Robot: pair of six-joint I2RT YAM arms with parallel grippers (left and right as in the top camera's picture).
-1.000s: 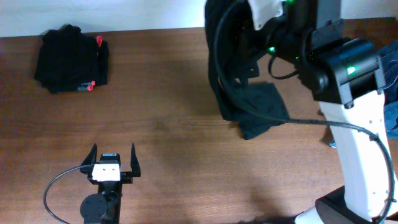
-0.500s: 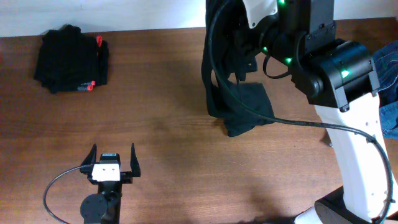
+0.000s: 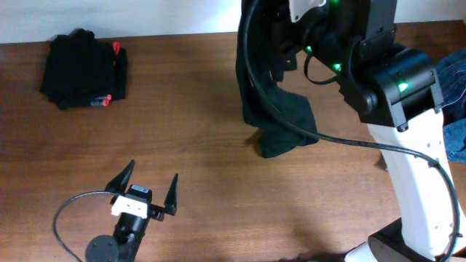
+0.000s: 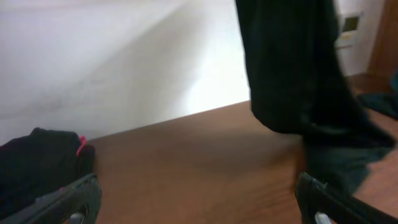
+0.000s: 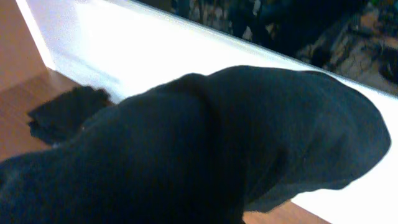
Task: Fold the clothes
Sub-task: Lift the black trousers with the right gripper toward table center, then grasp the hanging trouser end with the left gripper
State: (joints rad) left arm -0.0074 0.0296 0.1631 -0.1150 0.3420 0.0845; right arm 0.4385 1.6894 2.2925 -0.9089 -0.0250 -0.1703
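One hanging garment (image 3: 280, 127), far from left end effector (image 3: 153, 171)

Folded pile (image 3: 84, 69) is sitting at far-left back of table (image 3: 189, 145). Hanging garment (image 3: 273, 109) is dangling at back, centre-right, lower end reaching tabletop, w/ right arm (image 3: 408, 131) standing just right of it. Left gripper (image 3: 153, 173) is hovering at front left, well apart from both. Denim piece (image 3: 459, 138) is lying at right edge, beyond arm.
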